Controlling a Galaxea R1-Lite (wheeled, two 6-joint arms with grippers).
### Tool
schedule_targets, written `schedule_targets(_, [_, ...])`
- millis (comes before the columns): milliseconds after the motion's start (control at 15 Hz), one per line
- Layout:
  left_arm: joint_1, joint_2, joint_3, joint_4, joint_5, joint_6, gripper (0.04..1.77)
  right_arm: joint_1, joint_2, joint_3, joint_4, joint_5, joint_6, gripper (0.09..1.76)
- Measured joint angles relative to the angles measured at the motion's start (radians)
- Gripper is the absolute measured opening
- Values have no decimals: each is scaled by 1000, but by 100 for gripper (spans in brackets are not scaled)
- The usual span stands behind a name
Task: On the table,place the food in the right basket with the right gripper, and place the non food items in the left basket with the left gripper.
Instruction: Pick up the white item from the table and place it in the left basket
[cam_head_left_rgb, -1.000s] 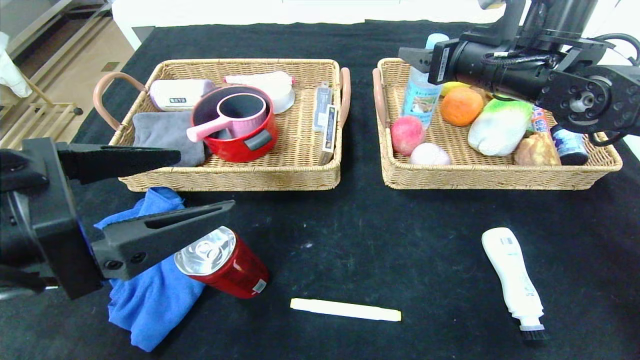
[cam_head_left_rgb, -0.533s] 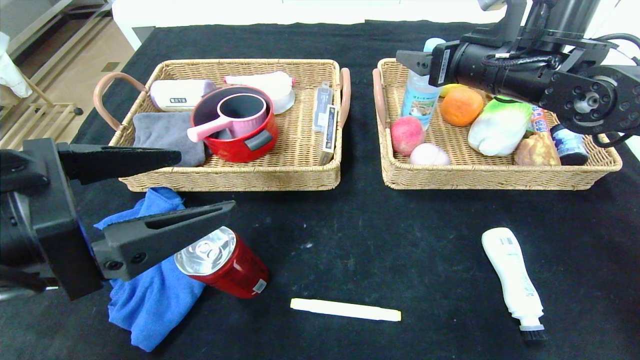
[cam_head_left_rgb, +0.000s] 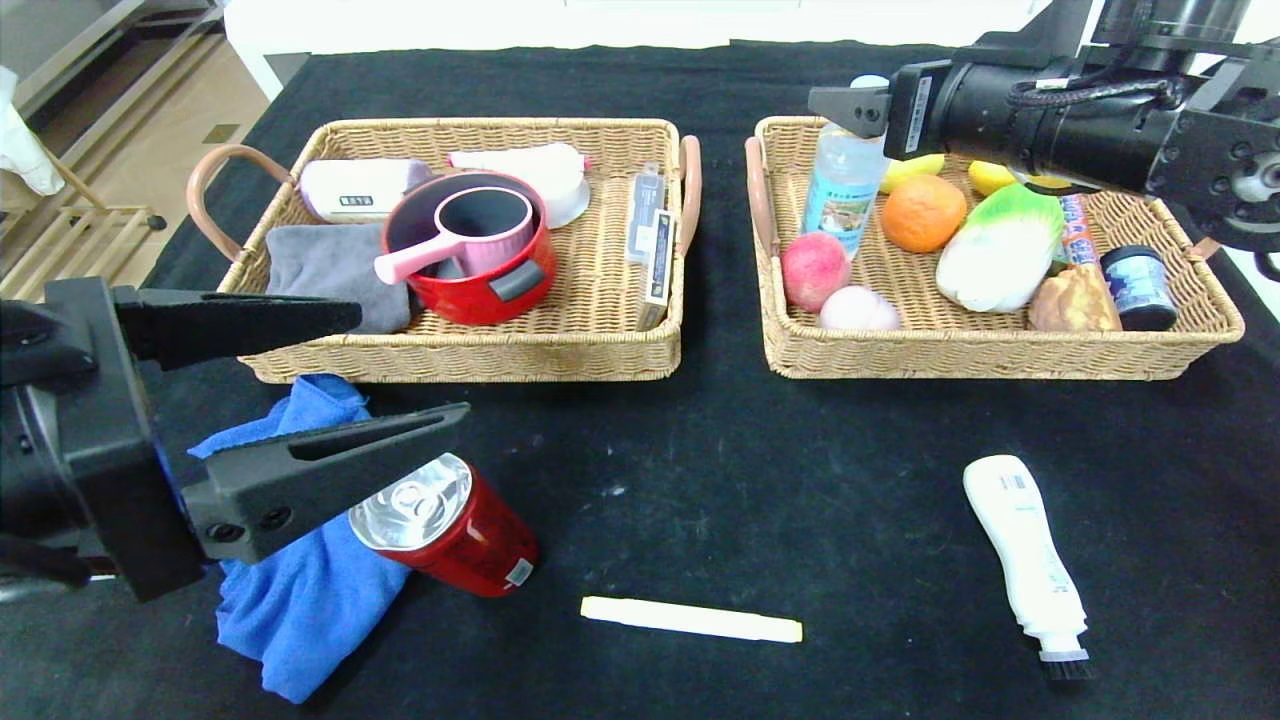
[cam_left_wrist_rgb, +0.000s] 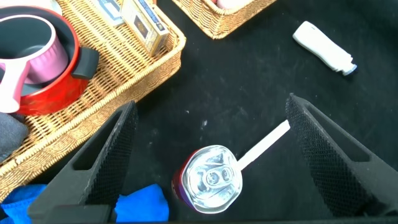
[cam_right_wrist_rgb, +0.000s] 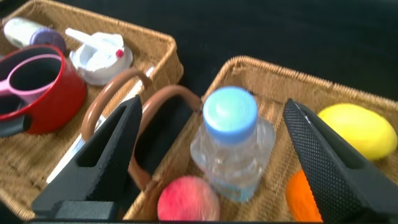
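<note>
**Water bottle down in right basket; red can next**

Head view: right tool (cam_head_left_rgb: 850, 108) hangs above the upright water bottle (cam_head_left_rgb: 842, 180) in the right basket (cam_head_left_rgb: 1000, 355), fingers apart, gripping nothing. The red can (cam_head_left_rgb: 450, 540) lies on the bench (cam_head_left_rgb: 750, 470) far over on the left side, beside the blue cloth (cam_head_left_rgb: 300, 590) (nearer the left tool (cam_head_left_rgb: 395, 375), also spread and empty).

Left wrist view: can (cam_left_wrist_rgb: 208, 180) sits between the fingers, top facing up.

Right wrist view: bottle (cam_right_wrist_rgb: 231, 149) stands free between open fingers.

Two baskets (cam_head_left_rgb: 465, 360) (cam_head_left_rgb: 990, 355) are being shown, with two grippers (cam_head_left_rgb: 400, 370) (cam_head_left_rgb: 835, 100). One can (cam_head_left_rgb: 455, 535), one cloth (cam_head_left_rgb: 300, 590), one stick (cam_head_left_rgb: 690, 619) and one brush bottle (cam_head_left_rgb: 1030, 560) are being counted on the table (cam_head_left_rgb: 760, 480).
</note>
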Motion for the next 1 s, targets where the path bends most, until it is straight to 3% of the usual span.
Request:
schedule_targets(267, [0, -3, -2, 0, 1, -1, 172, -7, -111, 65, 134, 0, 0, 168])
schedule_targets(600, [0, -8, -3, 0, 2, -1, 172, -20, -263, 251, 190, -2, -1, 169])
schedule_targets(1000, [0, -8, -2, 0, 1, 0, 172, -64, -425, 366, 459, -2, 2, 170])
